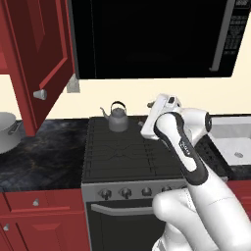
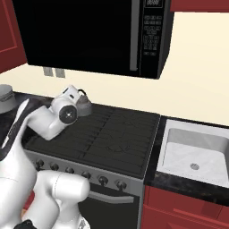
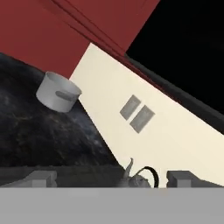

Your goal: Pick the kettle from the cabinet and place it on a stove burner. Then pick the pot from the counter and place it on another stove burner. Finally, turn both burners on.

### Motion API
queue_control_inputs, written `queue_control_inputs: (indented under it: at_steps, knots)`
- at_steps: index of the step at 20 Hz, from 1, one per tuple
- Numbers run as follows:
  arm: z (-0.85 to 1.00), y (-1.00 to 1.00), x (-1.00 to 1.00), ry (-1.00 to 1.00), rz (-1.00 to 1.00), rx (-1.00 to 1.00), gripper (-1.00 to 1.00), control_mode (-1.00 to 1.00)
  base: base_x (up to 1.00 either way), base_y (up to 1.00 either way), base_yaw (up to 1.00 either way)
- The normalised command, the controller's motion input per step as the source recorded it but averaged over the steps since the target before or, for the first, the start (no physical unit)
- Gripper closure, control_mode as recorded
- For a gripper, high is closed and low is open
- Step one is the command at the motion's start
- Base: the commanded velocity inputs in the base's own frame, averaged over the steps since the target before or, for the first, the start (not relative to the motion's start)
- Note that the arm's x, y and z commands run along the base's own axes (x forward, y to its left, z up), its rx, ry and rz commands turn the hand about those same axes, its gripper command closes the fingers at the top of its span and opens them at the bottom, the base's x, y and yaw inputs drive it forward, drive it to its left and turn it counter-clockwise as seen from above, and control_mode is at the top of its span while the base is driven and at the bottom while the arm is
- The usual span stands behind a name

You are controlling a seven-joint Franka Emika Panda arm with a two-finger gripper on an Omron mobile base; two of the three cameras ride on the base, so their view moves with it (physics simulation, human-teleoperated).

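the kettle [image 1: 118, 117] stands upright on the back left burner of the stove [image 1: 127, 152], spout toward 9 o'clock in the left base view, black handle arched over its knobbed lid. the gripper [image 1: 153, 104] hangs just beside it, at about 3 o'clock from the kettle and a little higher, not touching it. in the hand view the kettle's spout and handle [image 3: 139, 176] peek up at 6 o'clock between the two finger tips [image 3: 42, 178], which stand far apart with nothing in them, so the hand is wide open and empty. in the right base view the kettle [image 2: 83, 106] is partly hidden behind the white wrist.

the pot [image 1: 7, 131] sits on the dark counter [image 1: 44, 152] at 9 o'clock from the stove, well apart from the hand; in the hand view the pot [image 3: 58, 92] appears at 10 o'clock. the red cabinet door [image 1: 37, 59] stands open above the counter, at 11 o'clock from the kettle. the sink [image 2: 194, 150] lies at 3 o'clock of the stove.
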Motion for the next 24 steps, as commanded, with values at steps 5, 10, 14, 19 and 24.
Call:
queue_control_inputs:
  at_steps: [5, 10, 14, 19, 24]
  knots:
    - [0.31, 0.0, -0.54, 0.0, -0.16, -0.27, -1.0, -1.0, 0.0, 0.0, 0.0]
    - [0.31, 0.03, -0.53, 0.0, -0.19, -0.26, -1.0, -1.0, 0.0, 0.0, 0.0]
    - [0.34, 0.09, -0.5, 0.04, -0.19, -0.25, -1.0, -1.0, 0.0, 0.0, 0.0]
    - [0.41, 0.15, -0.4, 0.14, -0.15, -0.21, -1.0, -1.0, 0.0, 0.0, 0.0]
    - [0.31, 0.08, -0.37, 0.21, -0.08, -0.16, -1.0, -1.0, 0.0, 0.0, 0.0]
